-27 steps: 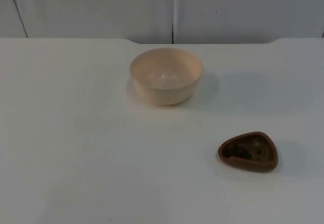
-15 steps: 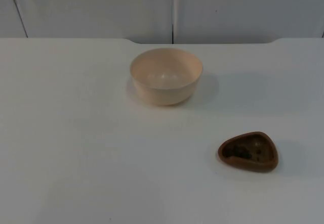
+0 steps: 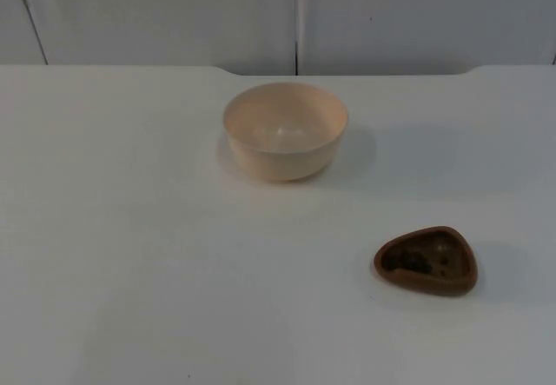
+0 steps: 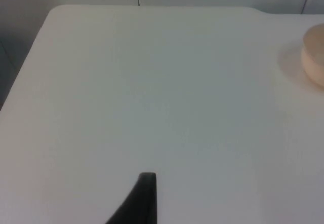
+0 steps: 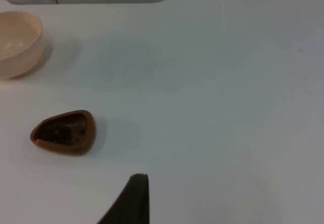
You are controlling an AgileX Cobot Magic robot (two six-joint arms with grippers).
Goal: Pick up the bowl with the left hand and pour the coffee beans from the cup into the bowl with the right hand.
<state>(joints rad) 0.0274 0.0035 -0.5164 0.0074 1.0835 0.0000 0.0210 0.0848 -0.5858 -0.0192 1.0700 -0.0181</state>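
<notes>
bowl [image 3: 285,130] upright, well apart from cup [image 3: 426,260] of beans on table [image 3: 130,255]; claw states cannot be told

No change is observable between the earlier top views and the present one. The bowl [image 3: 286,130] occupies the same position toward the far side of the table [image 3: 130,229], upright. The cup [image 3: 426,260] with coffee beans [image 3: 415,261] occupies the same position, well apart from the bowl.
</notes>
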